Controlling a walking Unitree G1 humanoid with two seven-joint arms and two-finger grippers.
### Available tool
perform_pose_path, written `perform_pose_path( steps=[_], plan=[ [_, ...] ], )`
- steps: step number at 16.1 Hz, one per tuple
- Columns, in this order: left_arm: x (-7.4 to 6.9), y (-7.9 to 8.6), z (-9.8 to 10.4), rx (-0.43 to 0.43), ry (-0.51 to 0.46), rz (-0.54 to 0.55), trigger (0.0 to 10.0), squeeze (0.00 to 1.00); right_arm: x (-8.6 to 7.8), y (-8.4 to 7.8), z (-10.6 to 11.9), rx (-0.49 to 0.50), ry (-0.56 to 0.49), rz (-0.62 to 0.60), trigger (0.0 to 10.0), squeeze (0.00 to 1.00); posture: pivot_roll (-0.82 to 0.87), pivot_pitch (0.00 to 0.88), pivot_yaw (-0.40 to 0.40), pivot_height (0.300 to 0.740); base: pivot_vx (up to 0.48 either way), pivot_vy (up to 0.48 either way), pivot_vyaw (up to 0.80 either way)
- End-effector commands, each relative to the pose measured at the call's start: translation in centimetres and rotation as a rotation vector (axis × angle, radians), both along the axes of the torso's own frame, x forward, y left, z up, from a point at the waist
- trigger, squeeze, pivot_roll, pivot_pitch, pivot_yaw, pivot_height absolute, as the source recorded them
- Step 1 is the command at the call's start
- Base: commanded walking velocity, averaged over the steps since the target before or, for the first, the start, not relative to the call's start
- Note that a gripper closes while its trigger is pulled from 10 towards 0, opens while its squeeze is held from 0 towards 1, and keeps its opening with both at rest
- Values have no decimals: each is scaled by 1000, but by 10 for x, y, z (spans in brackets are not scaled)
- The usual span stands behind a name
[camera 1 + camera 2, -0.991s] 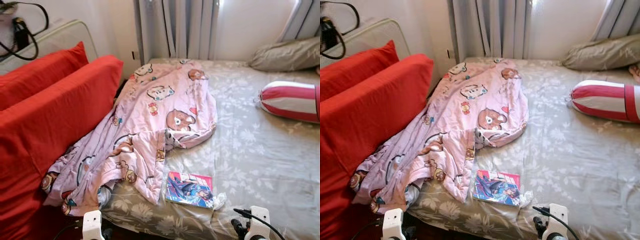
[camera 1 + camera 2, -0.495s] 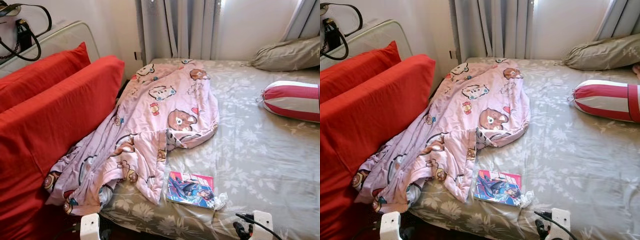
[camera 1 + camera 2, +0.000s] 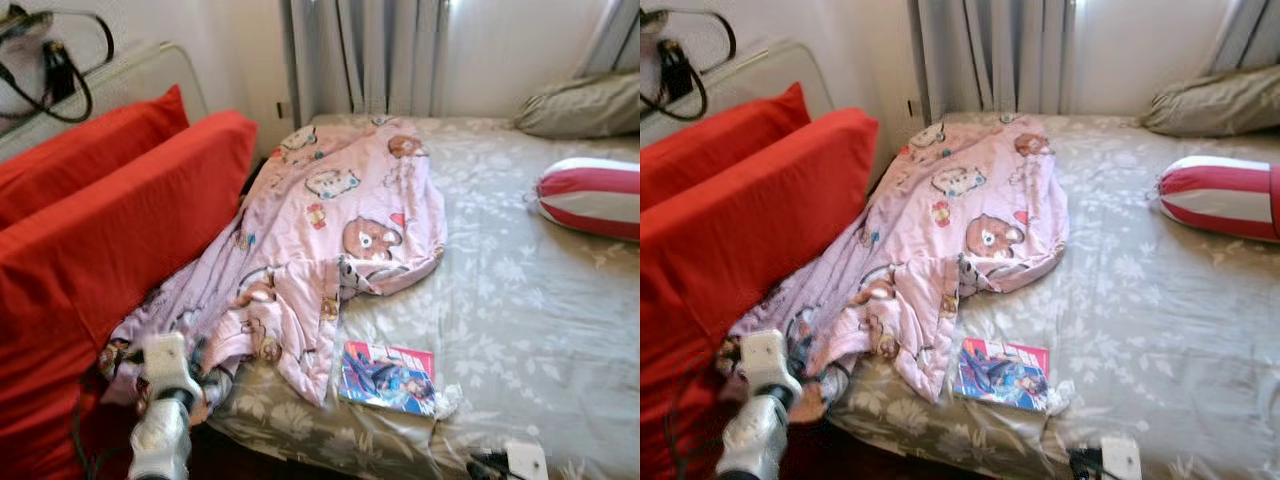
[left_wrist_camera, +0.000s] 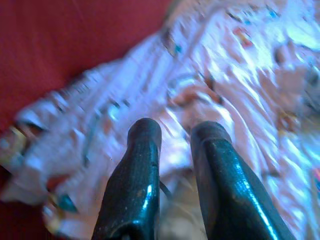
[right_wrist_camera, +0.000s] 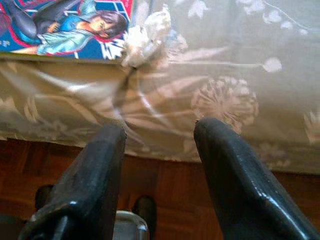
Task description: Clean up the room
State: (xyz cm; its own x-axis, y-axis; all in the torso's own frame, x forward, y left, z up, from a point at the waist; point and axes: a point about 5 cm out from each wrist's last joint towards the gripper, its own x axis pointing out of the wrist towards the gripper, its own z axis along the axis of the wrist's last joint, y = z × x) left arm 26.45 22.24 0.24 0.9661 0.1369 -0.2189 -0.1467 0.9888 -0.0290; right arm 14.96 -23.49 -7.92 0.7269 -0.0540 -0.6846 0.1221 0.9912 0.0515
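Your left gripper (image 4: 175,135) has come up, fingers narrowly apart, the pink blanket (image 3: 330,230) lying just ahead.

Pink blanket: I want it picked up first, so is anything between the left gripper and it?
Nothing visible. The left gripper points straight at the pink blanket, its fingers slightly apart, near the crumpled lower corner by the red cushion.
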Motion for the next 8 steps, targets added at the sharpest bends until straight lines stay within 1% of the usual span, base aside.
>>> perform_pose_path(
  steps=[1, 2, 4, 5, 6, 7, 8],
  plan=[
    [-1, 3, 2, 1, -14, 2, 10000, 0, 28, 3, 14, 7, -122, 5, 10000, 0, -40, 0, 54, 740, 0, 0, 0],
    [-4, -7, 2, 20, -48, -71, 10000, 0, 110, 3, 75, -34, -445, 81, 10000, 0, -38, 0, 38, 740, 0, 0, 0],
    [-6, -11, 6, 15, -101, -80, 10000, 0, 116, 8, 85, -56, -513, 134, 10000, 0, -20, 0, 0, 740, 0, 0, 0],
    [-8, -11, 9, 14, -134, -76, 10000, 0, 119, 9, 91, -53, -562, 131, 10000, 0, -21, 0, -3, 740, 0, 0, 0],
    [-10, -11, 9, 19, -147, -69, 10000, 0, 120, 6, 98, -74, -607, 120, 10000, 0, -17, 0, -16, 740, 0, 0, 0],
    [-12, -11, 11, 15, -168, -59, 10000, 0, 119, 0, 101, -70, -632, 97, 10000, 0, -13, 0, -21, 740, 0, 0, 0],
    [-12, -12, 14, 13, -186, -62, 10000, 0, 117, -2, 102, -75, -639, 86, 10000, 0, -8, 0, -22, 740, 0, 0, 0]
  ],
)
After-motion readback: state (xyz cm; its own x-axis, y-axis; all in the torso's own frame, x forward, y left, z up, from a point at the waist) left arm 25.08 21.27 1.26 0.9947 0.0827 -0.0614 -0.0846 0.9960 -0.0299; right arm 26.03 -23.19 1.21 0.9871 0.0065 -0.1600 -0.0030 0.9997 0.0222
